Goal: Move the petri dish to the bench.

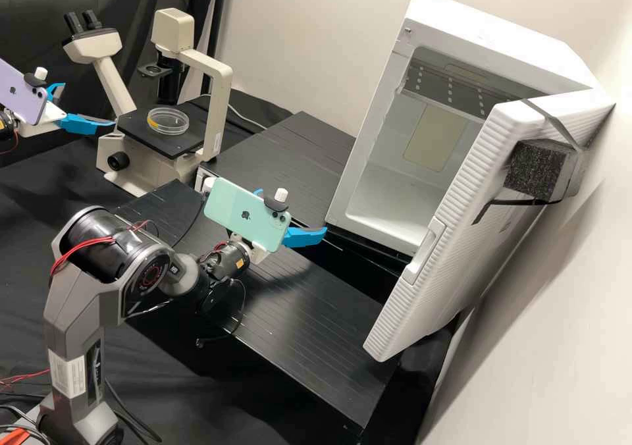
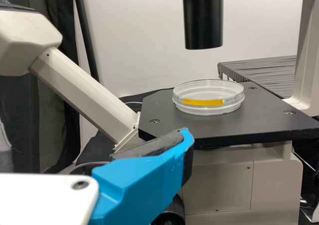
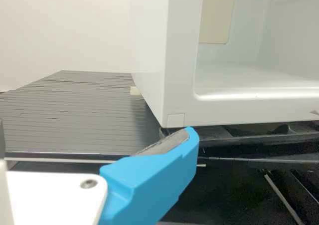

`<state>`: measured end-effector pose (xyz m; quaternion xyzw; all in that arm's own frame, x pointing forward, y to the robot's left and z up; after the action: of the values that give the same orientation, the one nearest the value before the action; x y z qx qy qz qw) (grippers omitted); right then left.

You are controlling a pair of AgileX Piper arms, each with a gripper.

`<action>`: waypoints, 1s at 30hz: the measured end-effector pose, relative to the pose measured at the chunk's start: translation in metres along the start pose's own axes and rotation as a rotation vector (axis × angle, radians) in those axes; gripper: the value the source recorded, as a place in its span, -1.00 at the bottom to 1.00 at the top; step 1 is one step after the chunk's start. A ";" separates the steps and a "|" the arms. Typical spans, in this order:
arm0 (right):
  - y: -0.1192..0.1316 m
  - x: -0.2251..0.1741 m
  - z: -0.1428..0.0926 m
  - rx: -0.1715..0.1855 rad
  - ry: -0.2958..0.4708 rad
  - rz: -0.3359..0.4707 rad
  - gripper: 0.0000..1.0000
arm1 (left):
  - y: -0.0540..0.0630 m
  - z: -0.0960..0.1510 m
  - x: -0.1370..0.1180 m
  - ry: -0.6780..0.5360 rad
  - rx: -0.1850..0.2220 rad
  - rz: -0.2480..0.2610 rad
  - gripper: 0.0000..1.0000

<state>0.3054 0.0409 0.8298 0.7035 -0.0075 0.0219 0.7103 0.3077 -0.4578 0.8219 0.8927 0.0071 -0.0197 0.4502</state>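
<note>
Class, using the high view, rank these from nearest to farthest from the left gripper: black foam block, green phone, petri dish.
1. Petri dish: on the microscope stage, just ahead of the left gripper.
2. Green phone: mounted on the right arm.
3. Black foam block: on the white door.

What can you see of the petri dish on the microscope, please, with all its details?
The petri dish is round, shallow and transparent, of clear plastic or glass by its look. It seems to be two stacked parts, a base and a lid, with a yellow strip on the side wall. It lies flat on the black stage, below a black cylinder that does not touch it. No gripper holds it. I cannot tell whether anything is inside.
</note>
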 end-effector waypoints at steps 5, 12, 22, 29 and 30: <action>0.000 0.000 0.000 0.000 0.002 0.002 1.00 | 0.000 0.000 0.000 0.000 0.000 0.000 1.00; 0.000 -0.009 -0.002 0.016 0.013 -0.008 1.00 | 0.000 0.000 0.000 0.000 0.000 0.000 1.00; -0.018 -0.047 -0.072 0.040 0.286 -0.087 1.00 | 0.000 0.000 0.000 0.000 0.000 0.000 1.00; -0.042 -0.057 -0.129 -0.006 0.429 -0.135 1.00 | 0.000 0.000 0.000 0.000 0.000 0.000 1.00; -0.045 -0.056 -0.135 -0.008 0.435 -0.137 1.00 | 0.000 0.000 0.000 0.000 0.000 0.000 1.00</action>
<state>0.2485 0.1740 0.7809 0.6782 0.1937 0.1247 0.6978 0.3077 -0.4578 0.8219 0.8927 0.0071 -0.0197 0.4502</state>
